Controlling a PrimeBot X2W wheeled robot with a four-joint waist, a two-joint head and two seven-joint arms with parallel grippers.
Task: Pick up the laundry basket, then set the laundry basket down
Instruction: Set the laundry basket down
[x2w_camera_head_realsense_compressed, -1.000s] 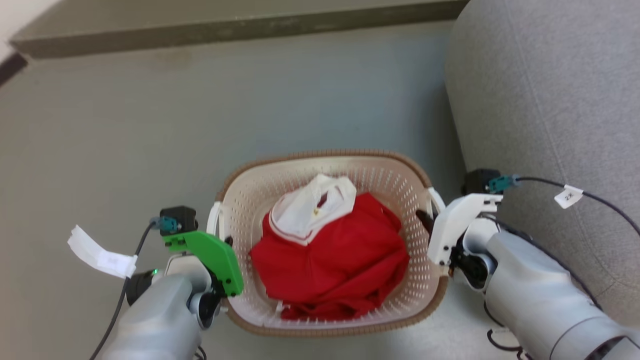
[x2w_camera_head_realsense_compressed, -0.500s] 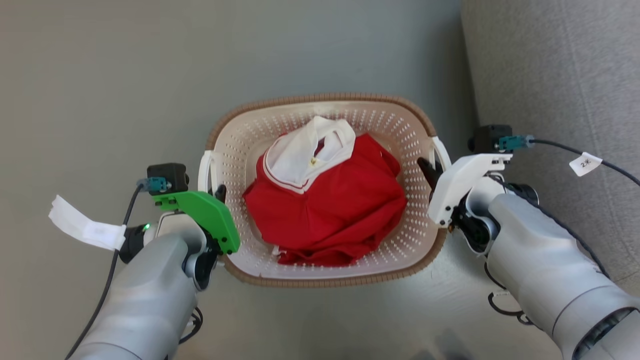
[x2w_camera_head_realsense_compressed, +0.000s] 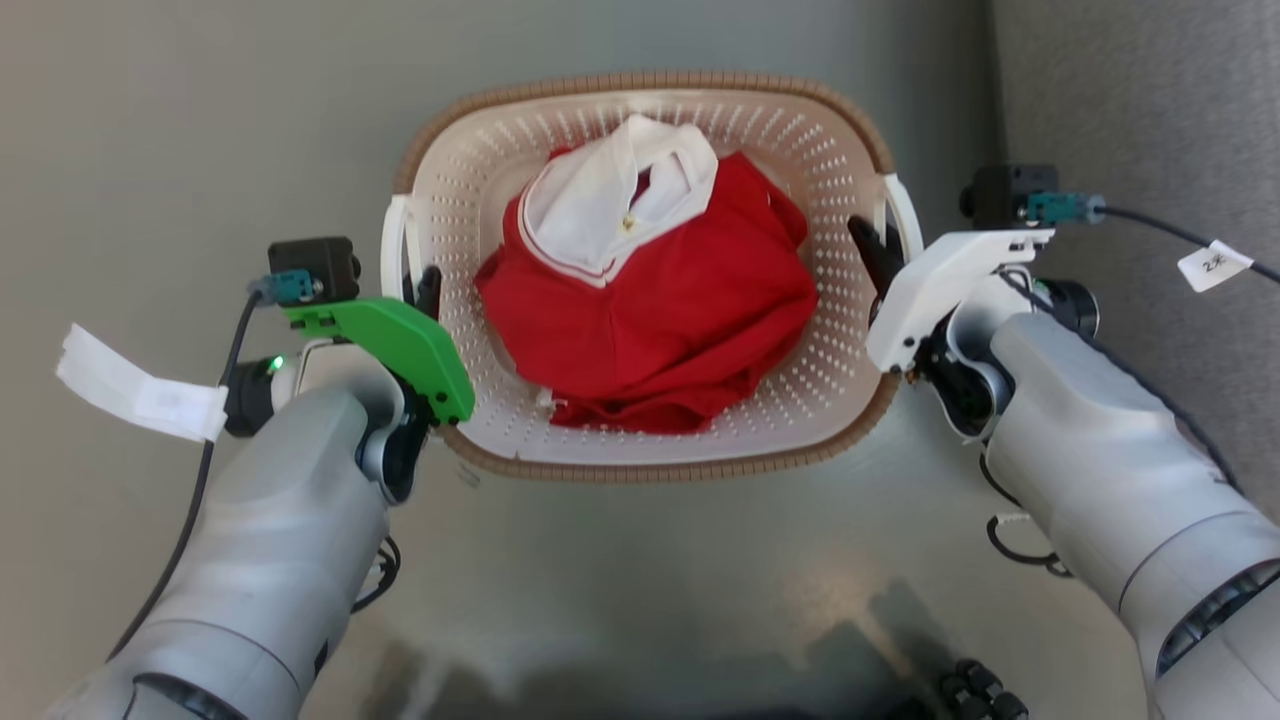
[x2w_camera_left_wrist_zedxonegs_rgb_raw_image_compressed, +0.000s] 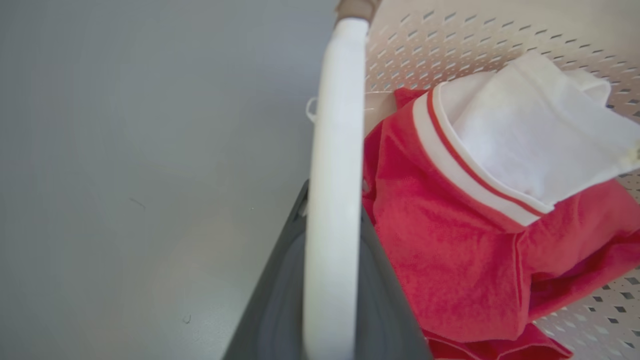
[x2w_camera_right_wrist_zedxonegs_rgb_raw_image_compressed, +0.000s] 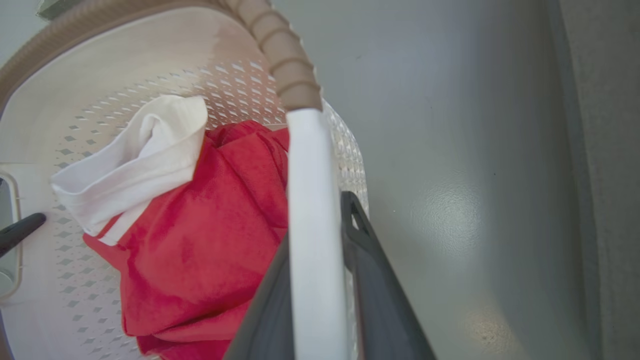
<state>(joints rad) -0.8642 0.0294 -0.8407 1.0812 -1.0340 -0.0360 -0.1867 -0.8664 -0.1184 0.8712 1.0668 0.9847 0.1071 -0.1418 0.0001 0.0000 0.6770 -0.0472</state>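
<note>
1. Two grippers, both clamped on the laundry basket (x2w_camera_head_realsense_compressed: 640, 472). The left gripper (x2w_camera_head_realsense_compressed: 420, 292) has the left handle (x2w_camera_head_realsense_compressed: 392, 240), on the side away from the grey sofa (x2w_camera_head_realsense_compressed: 1150, 100). The right gripper (x2w_camera_head_realsense_compressed: 885, 262) has the right handle (x2w_camera_head_realsense_compressed: 908, 215), on the side facing the sofa.
2. Left wrist view: the white handle bar (x2w_camera_left_wrist_zedxonegs_rgb_raw_image_compressed: 335, 175) runs between my two dark fingers (x2w_camera_left_wrist_zedxonegs_rgb_raw_image_compressed: 272, 310), which are pinched on it.
3. Right wrist view is the same: the bar (x2w_camera_right_wrist_zedxonegs_rgb_raw_image_compressed: 312, 225) sits between the fingers (x2w_camera_right_wrist_zedxonegs_rgb_raw_image_compressed: 372, 285), clenched.
4. The basket is over the grey floor (x2w_camera_head_realsense_compressed: 200, 120), just beside the sofa and not touching it. It looks level. I can't tell whether its base is resting on the floor or hanging clear of it.
5. Load: a red shirt (x2w_camera_head_realsense_compressed: 660, 320) with a white collar (x2w_camera_head_realsense_compressed: 610, 190) is bunched in the middle, away from both handles.
6. Step, my read: the grasp is done, so I'm in the lift-and-carry part. The set-down isn't done, since both handles are gripped.
7. Next move: both arms should travel together at matched height so the basket stays flat and the bars don't twist out of the fingers.
8. For the set-down, I'd lower until the base sits flat on the floor, clear of the sofa, and only then release the fingers.
9. Watch-out: the bars look smooth and thin, so a tilt could let one slide.
</note>
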